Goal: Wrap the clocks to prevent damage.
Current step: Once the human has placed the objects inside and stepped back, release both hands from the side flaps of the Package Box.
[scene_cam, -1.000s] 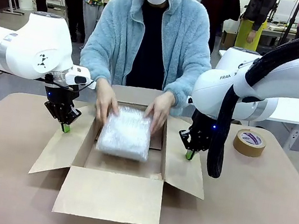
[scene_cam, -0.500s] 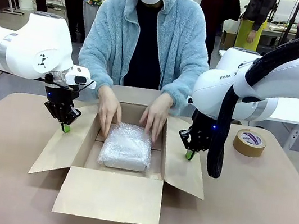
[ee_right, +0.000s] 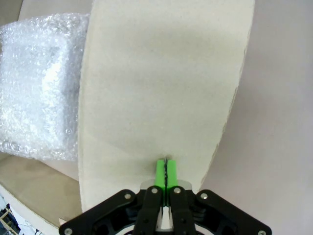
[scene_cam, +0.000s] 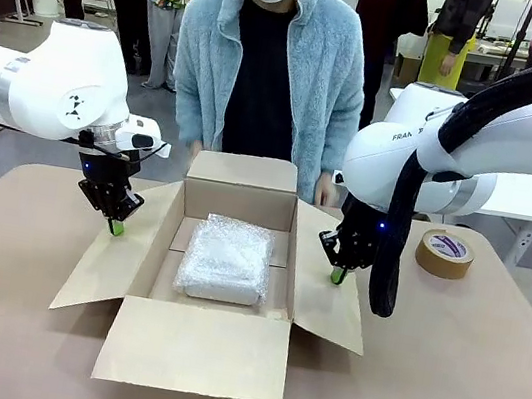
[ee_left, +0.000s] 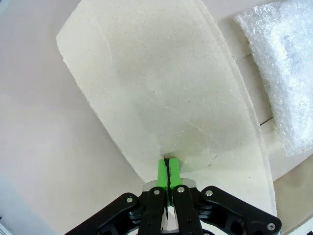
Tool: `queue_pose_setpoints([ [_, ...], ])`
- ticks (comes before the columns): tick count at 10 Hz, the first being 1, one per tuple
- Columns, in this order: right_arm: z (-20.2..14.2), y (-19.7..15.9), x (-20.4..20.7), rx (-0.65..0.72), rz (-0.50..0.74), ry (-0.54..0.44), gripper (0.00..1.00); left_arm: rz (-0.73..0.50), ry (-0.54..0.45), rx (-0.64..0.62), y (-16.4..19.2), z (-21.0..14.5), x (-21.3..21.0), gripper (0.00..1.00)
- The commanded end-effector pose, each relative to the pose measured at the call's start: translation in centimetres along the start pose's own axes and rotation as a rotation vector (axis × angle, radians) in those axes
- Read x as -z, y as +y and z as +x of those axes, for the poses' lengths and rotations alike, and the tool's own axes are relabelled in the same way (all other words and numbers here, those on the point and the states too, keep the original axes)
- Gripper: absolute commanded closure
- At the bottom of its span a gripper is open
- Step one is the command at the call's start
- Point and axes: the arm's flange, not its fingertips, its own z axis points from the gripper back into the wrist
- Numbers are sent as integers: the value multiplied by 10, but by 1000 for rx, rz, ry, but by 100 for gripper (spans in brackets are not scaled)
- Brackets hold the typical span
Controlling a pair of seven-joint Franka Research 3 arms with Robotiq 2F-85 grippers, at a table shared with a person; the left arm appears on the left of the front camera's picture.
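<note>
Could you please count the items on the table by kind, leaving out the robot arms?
Cardboard box: 1
Bubble-wrapped parcel, lying inside the box: 1
Brown tape roll: 1
Total: 3

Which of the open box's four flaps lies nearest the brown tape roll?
The side flap on the robot's right, spread out under the shut right gripper; the tape roll sits beyond its outer edge. The other three flaps lie farther off.

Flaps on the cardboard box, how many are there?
4: left flap and right flap sloping outward, near flap lying flat toward the camera, far flap up at the back. None seem hidden.
</note>
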Motion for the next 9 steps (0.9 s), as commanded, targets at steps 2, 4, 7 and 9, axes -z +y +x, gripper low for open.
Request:
queue_pose_setpoints([
  [2,-2,0,2,2,-2,4,99,3,5,3,0,-1,1,100],
  [4,-2,0,2,2,-2,4,99,3,5,3,0,-1,1,100],
  [7,-2,0,2,2,-2,4,99,3,5,3,0,-1,1,100],
  [9,-2,0,2,2,-2,4,99,3,5,3,0,-1,1,100],
])
